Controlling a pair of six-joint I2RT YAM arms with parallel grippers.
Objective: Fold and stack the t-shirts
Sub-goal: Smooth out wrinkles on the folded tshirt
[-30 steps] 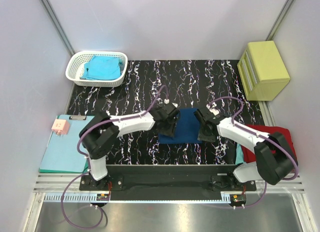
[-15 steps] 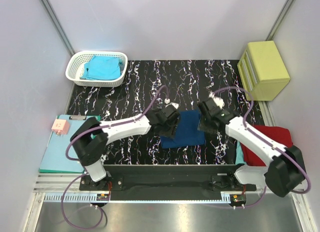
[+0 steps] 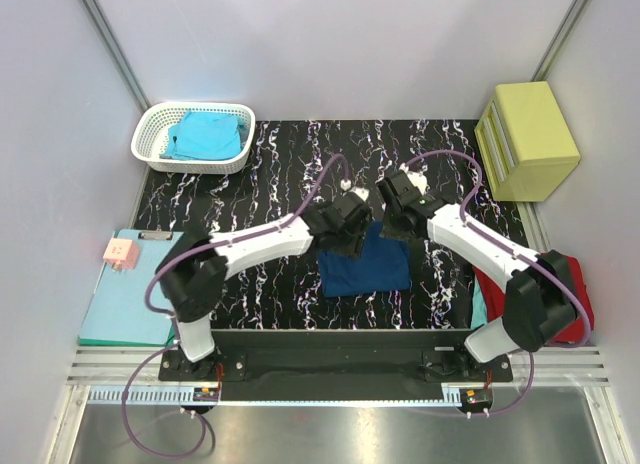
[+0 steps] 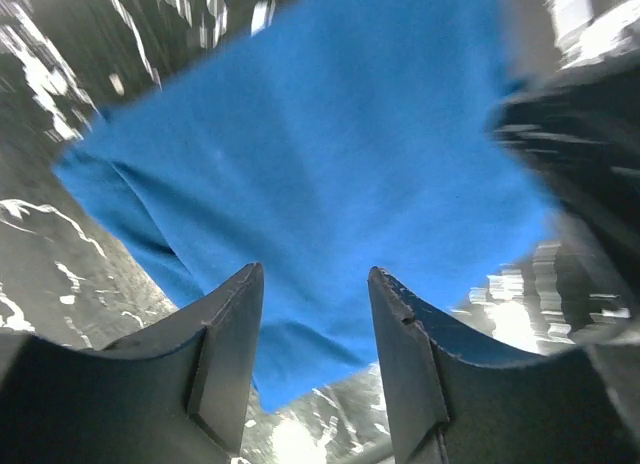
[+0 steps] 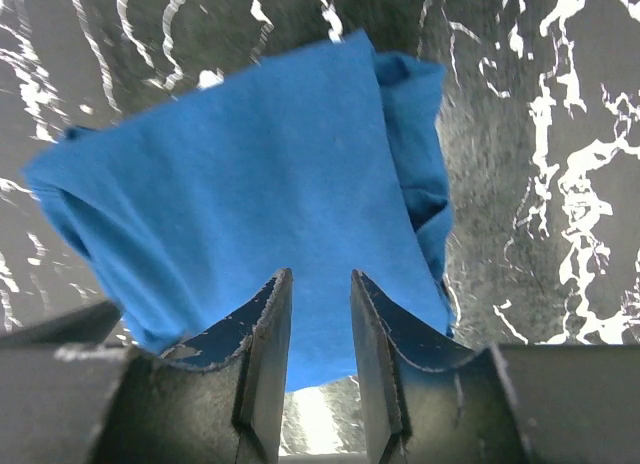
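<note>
The navy blue t-shirt lies folded into a small rectangle on the black marbled mat, in front of both arm bases. Its chest print is hidden. My left gripper hovers over its far left corner, open and empty. In the left wrist view the shirt fills the space beyond my open gripper. My right gripper hovers over the far right corner, open and empty. In the right wrist view the shirt lies below my gripper, its jaws slightly apart.
A white basket at the back left holds a turquoise t-shirt. A red t-shirt lies at the right, partly behind my right arm. A teal clipboard with a pink block lies left. A yellow drawer box stands at the back right.
Both grippers have moved from the shirt's left and right sides toward each other at its far edge. The shirt stays folded on the mat.
</note>
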